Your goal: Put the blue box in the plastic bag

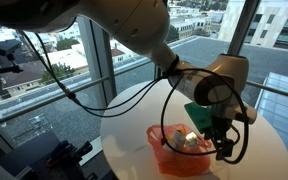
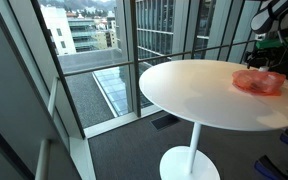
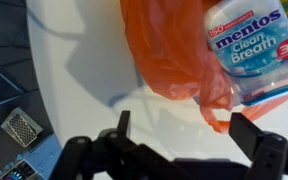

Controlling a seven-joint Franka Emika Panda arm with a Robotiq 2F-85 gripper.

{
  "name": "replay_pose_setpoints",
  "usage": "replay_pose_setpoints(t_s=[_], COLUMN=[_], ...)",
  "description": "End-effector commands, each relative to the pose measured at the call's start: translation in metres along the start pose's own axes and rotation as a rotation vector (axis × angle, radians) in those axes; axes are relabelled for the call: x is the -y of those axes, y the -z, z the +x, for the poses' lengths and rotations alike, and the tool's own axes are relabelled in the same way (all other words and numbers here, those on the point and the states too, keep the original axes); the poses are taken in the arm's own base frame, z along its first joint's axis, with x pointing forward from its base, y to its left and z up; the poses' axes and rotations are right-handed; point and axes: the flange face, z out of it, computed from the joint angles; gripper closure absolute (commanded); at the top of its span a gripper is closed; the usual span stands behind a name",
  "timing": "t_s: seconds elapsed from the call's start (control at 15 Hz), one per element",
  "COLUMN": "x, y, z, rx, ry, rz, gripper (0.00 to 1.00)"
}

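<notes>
The blue box (image 3: 252, 48) lies at the open mouth of the orange plastic bag (image 3: 169, 55) on the white table (image 3: 54, 60). No plastic covers its label in the wrist view, so full insertion cannot be confirmed. The gripper (image 3: 184, 140) hangs above the bag, jaws apart and empty. Judged status: the placement is not yet complete, and what remains is at least to bring the open gripper in and close it at the bag.

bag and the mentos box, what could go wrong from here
1. The box lies at the rim of the bag and looks only partly inside, so a nudge could slide it out onto the table.
2. The open tool hangs over the loose, crumpled film; moving in, a finger might snag it and drag bag and box along.
</notes>
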Motion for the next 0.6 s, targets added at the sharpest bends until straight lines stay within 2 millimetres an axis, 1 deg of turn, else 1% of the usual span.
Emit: replay_pose_setpoints(t_s=[0.0, 0.2, 0.27, 0.33, 0.47, 0.53], x=[0.011, 0.017, 0.018, 0.02, 0.021, 0.022], y=[-0.006, -0.013, -0.015, -0.016, -0.017, -0.017], z=[0.008, 0.008, 0.007, 0.007, 0.007, 0.008], rx=[-0.013, -0.007, -0.005, -0.005, -0.007, -0.009], ry=[-0.011, -0.006, -0.004, -0.003, -0.006, -0.011], rz=[-0.009, -0.012, -0.014, -0.016, -0.02, -0.02], gripper=[0.0, 0.0, 0.03, 0.25, 0.31, 0.38])
